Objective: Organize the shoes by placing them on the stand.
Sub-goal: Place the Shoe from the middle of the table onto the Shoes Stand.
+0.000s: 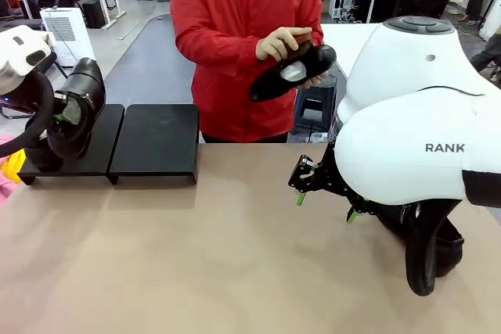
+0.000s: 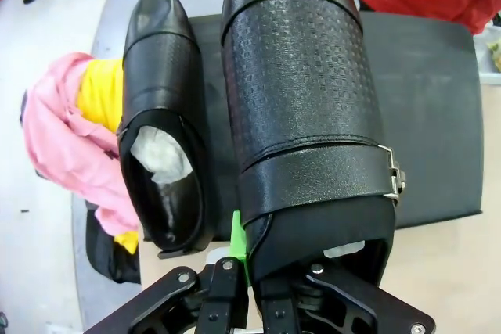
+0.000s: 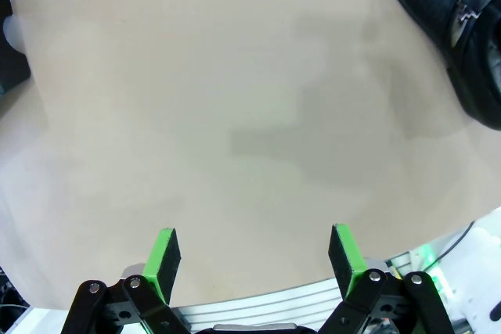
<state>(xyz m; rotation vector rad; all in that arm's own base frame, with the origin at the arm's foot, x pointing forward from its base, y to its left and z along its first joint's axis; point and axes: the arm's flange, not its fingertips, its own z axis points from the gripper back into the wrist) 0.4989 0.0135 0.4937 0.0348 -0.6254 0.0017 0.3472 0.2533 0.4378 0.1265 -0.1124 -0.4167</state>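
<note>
Left claw: clamped shut on the heel rim of a black embossed-leather buckle shoe. One green pad shows outside the heel.

Where that shoe is: hanging over the left matte-black flat platform of the stand, toe pointing away from the claw. Honestly can't tell if the sole is touching down.

Already parked: a glossy black dress shoe stuffed with white paper sits on that same platform, just beside the held one.

Right matte-black flat platform: top is bare so far.

Person: red top, far side of the table, both hands on a third black shoe held up in the air, well away from the stand.

Right claw: jaws wide apart, gripping nothing, low over the beige tabletop.

Fourth shoe: another black buckle shoe lying on the tabletop off to the side of the right claw.

Clutter: pink and yellow cloth bunched by the stand's end.

Progress: I'd call it one done and one nearly there. Letting go of the held shoe finishes the first platform. The whole second platform is left to fill, with the person's shoe and the one on the tabletop.
</note>
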